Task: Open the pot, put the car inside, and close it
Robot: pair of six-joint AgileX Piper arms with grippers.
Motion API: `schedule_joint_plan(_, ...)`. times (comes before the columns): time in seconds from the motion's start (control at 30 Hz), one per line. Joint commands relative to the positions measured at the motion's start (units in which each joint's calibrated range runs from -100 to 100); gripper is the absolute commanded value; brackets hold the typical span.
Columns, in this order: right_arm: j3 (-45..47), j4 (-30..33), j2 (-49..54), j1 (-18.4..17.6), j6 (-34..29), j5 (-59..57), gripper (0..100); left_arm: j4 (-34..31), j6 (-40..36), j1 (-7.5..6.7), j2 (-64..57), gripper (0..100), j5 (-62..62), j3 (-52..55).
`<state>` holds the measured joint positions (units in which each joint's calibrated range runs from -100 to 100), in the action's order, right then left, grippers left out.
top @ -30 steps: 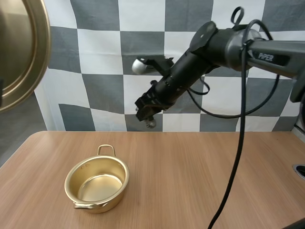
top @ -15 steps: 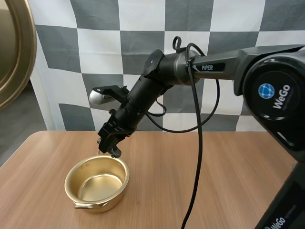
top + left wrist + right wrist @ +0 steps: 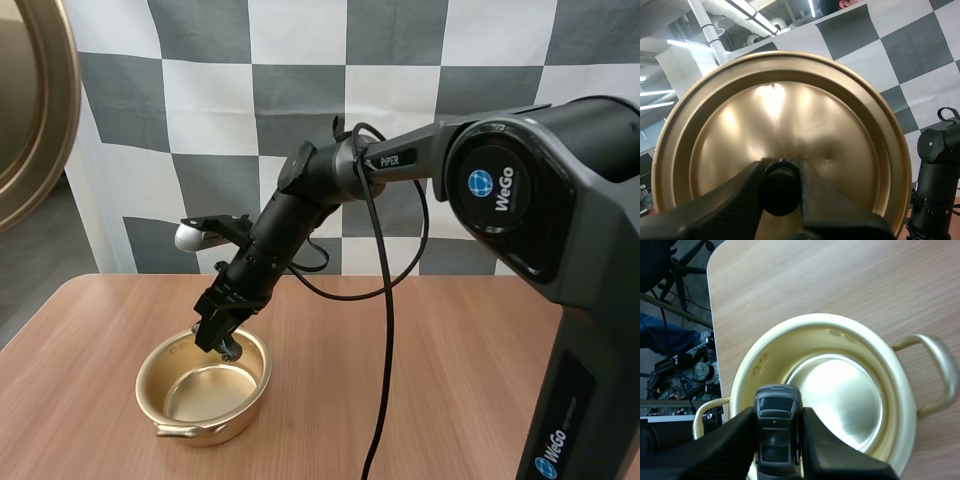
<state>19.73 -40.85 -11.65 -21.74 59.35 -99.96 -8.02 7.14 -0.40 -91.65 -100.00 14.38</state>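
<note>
The step in hand, as I judge it, is lowering the car (image 3: 777, 412) into the open pot (image 3: 225, 420). The right pincer (image 3: 222, 340) grips the small dark car between its two fingers (image 3: 730, 450), one on each flank, with the car's end sticking out past the tips. To do this well, the pincer should carry the car a little further forward, so that it hangs over the shiny floor of the pot (image 3: 790, 345) and not over the wall. It should then sink below the rim before the fingers part; a release from up here could bounce the car off the brass edge onto the table (image 3: 450, 350). The fingers need to open only a little, and the arm should lift straight up clear of the handles.

The pot sits directly beneath the right pincer's tips, its hollow floor just ahead of them and below. The car seems to be level with the rim or barely above it, though the height is hard to judge.

The left pincer (image 3: 780, 172) is clamped on the black knob (image 3: 780, 192) of the lid (image 3: 785, 130), which stands on edge just beyond its fingertips, held high and well apart from the pot
</note>
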Motion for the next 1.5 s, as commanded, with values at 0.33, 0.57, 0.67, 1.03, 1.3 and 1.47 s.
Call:
schedule_joint_plan(0.33, 0.0, 0.0, -5.7, -2.1, 1.4, 0.0, 0, 0.2, 0.0, 0.01, 0.0, 0, 0.0, 0.0)
schedule_joint_plan(0.57, -0.9, 0.8, -8.8, -2.2, 2.1, 0.0, 0, 1.4, 0.0, 0.01, 0.0, 0, 0.0, 0.0)
schedule_joint_plan(0.67, -3.3, 0.8, -10.0, -2.2, 2.1, 0.0, 0, 2.1, 0.0, 0.01, 0.0, 0, 0.0, 0.0)
schedule_joint_plan(1.03, -7.5, 0.0, -13.5, -2.2, 2.1, 0.0, 0, 2.1, 0.0, 0.01, 0.0, 0, 0.0, 0.0)
schedule_joint_plan(1.3, -7.5, -0.4, -14.1, -2.6, 2.1, 0.0, 0, 2.1, 0.0, 0.01, 0.0, 0, 0.0, 0.0)
schedule_joint_plan(1.47, -7.5, -0.4, -14.1, -3.7, 2.1, 0.0, 0, 2.1, 0.0, 0.01, 0.0, 0, 0.0, 0.0)
